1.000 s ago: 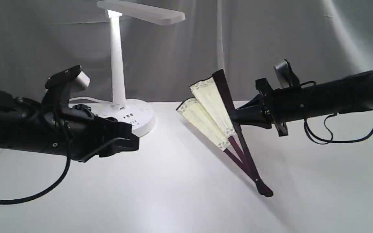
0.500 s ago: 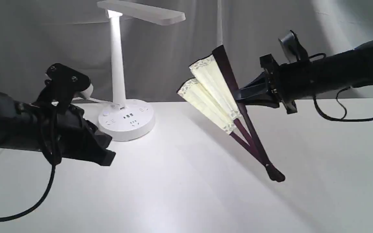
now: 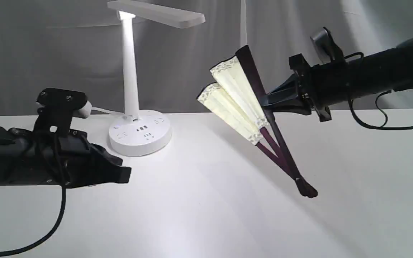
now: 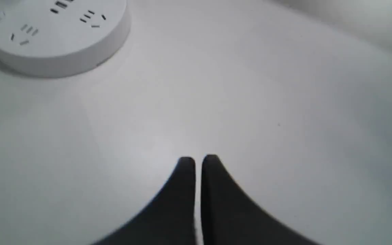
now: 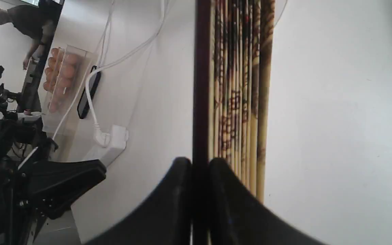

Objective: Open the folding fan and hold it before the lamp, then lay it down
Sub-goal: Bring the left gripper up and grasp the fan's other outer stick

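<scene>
The folding fan [image 3: 237, 100] hangs in the air right of centre, partly spread, cream leaf up and dark ribs running down to the pivot [image 3: 307, 190]. My right gripper [image 3: 265, 104] is shut on its dark outer guard; the right wrist view shows that guard [image 5: 201, 85] pinched between the black fingers, the pleated edges [image 5: 242, 85] beside it. The white lamp [image 3: 132, 71] stands lit at the back left, its round base [image 3: 140, 136] on the table. My left gripper [image 3: 122, 175] hangs well above the table at the left, fingertips [image 4: 186, 163] nearly touching, holding nothing.
The lamp base [image 4: 53, 34] lies close beside the left gripper. A white cord [image 3: 100, 111] runs from the base toward the left. In the right wrist view a white plug block [image 5: 112, 139] and a clear box of round brownish items [image 5: 61, 78] lie on the table.
The right gripper has lifted the fan upward and slightly right; its pivot has come up off the table. The left arm has drawn back to the left and sunk lower, clearing the lamp base.
</scene>
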`<state>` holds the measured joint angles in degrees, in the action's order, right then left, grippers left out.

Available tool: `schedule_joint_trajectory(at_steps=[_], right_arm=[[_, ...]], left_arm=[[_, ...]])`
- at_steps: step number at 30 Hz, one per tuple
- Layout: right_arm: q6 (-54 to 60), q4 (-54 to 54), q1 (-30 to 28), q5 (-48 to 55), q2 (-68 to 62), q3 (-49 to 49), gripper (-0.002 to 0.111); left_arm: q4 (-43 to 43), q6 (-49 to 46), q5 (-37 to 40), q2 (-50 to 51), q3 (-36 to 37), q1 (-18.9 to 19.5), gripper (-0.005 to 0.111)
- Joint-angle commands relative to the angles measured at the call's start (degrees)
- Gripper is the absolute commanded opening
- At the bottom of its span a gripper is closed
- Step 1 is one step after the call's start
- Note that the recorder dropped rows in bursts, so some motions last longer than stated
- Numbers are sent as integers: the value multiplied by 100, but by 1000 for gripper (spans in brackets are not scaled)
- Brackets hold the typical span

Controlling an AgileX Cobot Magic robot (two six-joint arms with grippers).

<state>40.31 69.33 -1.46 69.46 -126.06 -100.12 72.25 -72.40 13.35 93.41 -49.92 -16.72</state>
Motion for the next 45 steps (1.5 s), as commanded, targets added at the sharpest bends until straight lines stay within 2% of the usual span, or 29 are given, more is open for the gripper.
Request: schedule_joint_trajectory(at_steps=[1,3,4,7,10,12,15,19,21,24,26,28,30,34,37,40,42,45], right_arm=[[-12,34,-28,50,80,29,0],[-12,34,-28,50,80,29,0],[-12,34,-28,50,80,29,0],[-12,34,-28,50,80,29,0],[-12,34,-28,50,80,29,0],[-12,34,-28,50,80,29,0],[-12,34,-28,50,80,29,0],[-12,34,-28,50,80,29,0],[-12,34,-28,50,80,29,0],[-12,34,-28,50,80,29,0],[-12,34,-28,50,80,29,0],[-12,34,-28,50,80,29,0],[-12,34,-28,50,80,29,0],[-52,34,-28,50,80,29,0],[-77,34,-5,50,80,29,0],[-77,34,58,50,80,29,0],[-77,34,115,50,80,29,0],[-77,34,218,50,80,29,0]], left_arm=[[-1146,2002,393,2,-1,-19,0],[-2487,2916,833,2,-120,-19,0],[-3525,3658,1183,2,-249,-49,0],[-5807,5228,1602,2,-545,-192,0],[-7566,5564,1545,2,-576,-515,0],[-8183,5603,1413,2,-521,-756,0],[-7998,6050,878,2,-353,-939,0],[-7274,6488,-393,-60,224,-942,0],[-6988,6488,-1367,-151,669,-951,0],[-6896,6660,-3270,-270,1460,-951,0],[-7225,7123,-4840,-280,2022,-951,0],[-7595,7714,-5907,-212,2355,-951,0],[-7857,8110,-6657,-73,2528,-951,0],[-7850,8545,-7274,304,2558,-951,1],[-7551,9158,-8097,719,2531,-951,5],[-7444,10321,-8232,1127,2237,-951,17],[-7577,11294,-8197,1481,1881,-951,28],[-7736,12228,-8213,1832,1433,-951,44]])
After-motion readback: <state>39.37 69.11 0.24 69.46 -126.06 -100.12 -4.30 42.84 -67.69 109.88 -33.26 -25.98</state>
